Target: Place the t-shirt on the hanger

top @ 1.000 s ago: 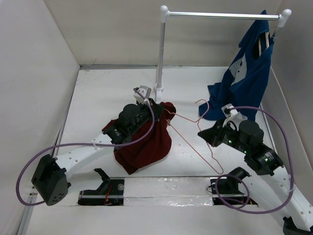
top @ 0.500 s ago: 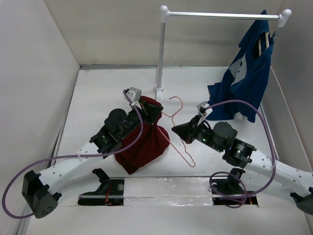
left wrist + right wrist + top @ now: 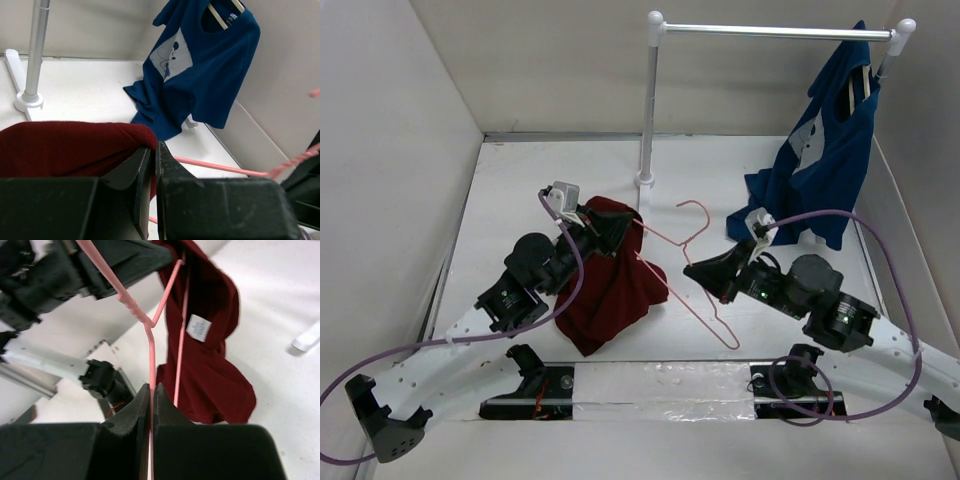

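1. Left gripper point(image 3: 156, 148) — clenched on the upper edge of the maroon t-shirt point(image 3: 610, 290); cloth drapes toward 6 o'clock onto the table point(image 3: 520, 190).
2. Right gripper point(image 3: 151, 388) — pinching the pink wire hanger point(image 3: 151, 357), which sits at the shirt's 3 o'clock, wire touching the cloth, hook toward 12 o'clock.

I see white worktop point(image 3: 525, 200), walls on three sides. Rack post point(image 3: 646, 110) stands far middle. Blue shirt point(image 3: 820, 170) hem pools far right. Red t-shirt point(image 3: 615, 295) lower end rests front-left.
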`<control>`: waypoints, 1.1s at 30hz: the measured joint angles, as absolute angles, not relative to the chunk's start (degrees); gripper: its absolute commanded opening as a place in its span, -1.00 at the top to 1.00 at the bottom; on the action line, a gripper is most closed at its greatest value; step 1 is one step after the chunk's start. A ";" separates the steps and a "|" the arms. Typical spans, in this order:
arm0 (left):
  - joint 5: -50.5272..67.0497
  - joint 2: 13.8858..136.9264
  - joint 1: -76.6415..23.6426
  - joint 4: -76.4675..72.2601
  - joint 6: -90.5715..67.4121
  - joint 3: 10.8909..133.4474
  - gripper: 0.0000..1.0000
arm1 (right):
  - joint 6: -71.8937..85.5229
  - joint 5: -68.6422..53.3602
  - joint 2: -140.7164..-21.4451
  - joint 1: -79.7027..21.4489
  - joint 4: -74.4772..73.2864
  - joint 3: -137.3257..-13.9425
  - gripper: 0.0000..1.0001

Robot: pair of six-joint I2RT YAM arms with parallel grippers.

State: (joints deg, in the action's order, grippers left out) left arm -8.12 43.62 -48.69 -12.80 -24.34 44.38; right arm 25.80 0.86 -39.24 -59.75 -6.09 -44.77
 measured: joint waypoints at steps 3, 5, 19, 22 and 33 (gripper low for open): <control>-6.39 46.37 -48.69 -12.34 -24.36 47.35 1.00 | 25.71 -1.08 -38.52 -59.72 -5.56 -44.16 1.00; -4.10 49.10 -48.69 -12.38 -24.45 49.36 1.00 | 25.02 -2.00 -42.46 -59.22 -5.08 -44.34 1.00; 7.05 50.19 -48.69 -8.54 -24.75 52.86 1.00 | 24.25 -20.99 -59.13 -41.80 15.29 -46.33 1.00; 7.90 48.40 -48.64 -8.05 -24.84 52.86 1.00 | 26.11 -22.81 -60.66 -40.95 24.36 -46.35 1.00; 11.57 46.22 -48.69 -6.44 -24.27 51.94 0.16 | 27.86 -19.18 -63.55 -43.66 42.11 -40.71 1.00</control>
